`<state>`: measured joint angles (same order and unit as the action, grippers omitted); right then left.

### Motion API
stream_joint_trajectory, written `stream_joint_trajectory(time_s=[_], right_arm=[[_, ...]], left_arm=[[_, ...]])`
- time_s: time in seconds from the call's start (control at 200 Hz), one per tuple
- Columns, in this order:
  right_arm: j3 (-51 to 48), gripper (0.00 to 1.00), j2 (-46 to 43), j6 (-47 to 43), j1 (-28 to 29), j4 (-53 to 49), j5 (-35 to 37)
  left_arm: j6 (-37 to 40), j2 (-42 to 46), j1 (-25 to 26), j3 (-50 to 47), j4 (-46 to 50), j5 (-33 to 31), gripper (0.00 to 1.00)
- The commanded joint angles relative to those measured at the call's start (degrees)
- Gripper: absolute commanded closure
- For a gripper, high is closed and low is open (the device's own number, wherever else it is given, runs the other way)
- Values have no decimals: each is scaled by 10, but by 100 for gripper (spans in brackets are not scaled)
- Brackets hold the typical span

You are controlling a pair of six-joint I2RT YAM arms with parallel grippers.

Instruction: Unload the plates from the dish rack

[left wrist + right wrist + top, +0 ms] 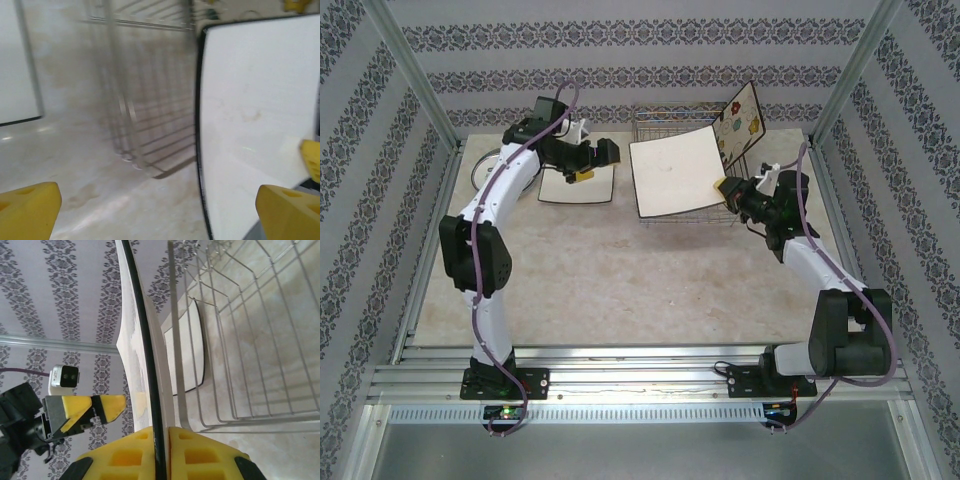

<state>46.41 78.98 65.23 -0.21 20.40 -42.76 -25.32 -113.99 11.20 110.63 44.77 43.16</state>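
My right gripper is shut on the right edge of a square cream plate with a dark rim. It holds that plate tilted above the wire dish rack. In the right wrist view the yellow pads pinch the plate's rim, with the rack beside it. A second square plate, with coloured flowers, leans at the rack's back right. A third plate lies flat on the table left of the rack. My left gripper hovers open over it. In the left wrist view the held plate fills the right side and the fingers stand wide apart.
Metal frame posts and patterned walls close in the table on three sides. A curved dark rim peeks out behind the left arm at the far left. The near half of the table is bare stone-coloured surface.
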Motion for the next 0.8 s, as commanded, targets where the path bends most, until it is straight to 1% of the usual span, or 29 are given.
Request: stream_joint_trajectory(time_s=[0.0, 0.09, 0.155, 0.25, 0.35, 0.435, 0.515, 0.57, 0.625, 0.675, 0.729, 0.794], right_arm=[[57, 100, -4, 0, 12, 112, -47], [77, 100, 14, 1, 17, 111, -55], [93, 100, 28, 0, 22, 110, -58], [114, 100, 46, 0, 30, 111, -53], [143, 100, 74, 5, 41, 113, -55], [165, 100, 96, 9, 51, 116, -58], [183, 100, 113, 17, 57, 124, -58], [193, 100, 123, 23, 61, 130, -58], [205, 100, 132, 27, 65, 130, -59], [214, 100, 139, 29, 67, 132, -61], [223, 100, 148, 31, 72, 133, -61], [232, 100, 157, 38, 76, 136, -64]], left_arm=[[-96, 32, 7, -81, -193, 124, 0], [-142, 48, 7, -137, -281, 144, 0], [-160, 52, 7, -157, -319, 151, 1], [-207, 50, 7, -177, -391, 169, 6], [-245, 52, 7, -194, -457, 171, 11], [-276, 45, 7, -203, -507, 176, 19], [-300, 39, 7, -209, -542, 185, 32], [-306, 37, 7, -214, -552, 186, 36], [-307, 37, 7, -219, -555, 187, 44], [-311, 39, 7, -227, -564, 186, 47], [-317, 39, 7, -232, -574, 186, 58], [-321, 38, 7, -233, -579, 186, 60]])
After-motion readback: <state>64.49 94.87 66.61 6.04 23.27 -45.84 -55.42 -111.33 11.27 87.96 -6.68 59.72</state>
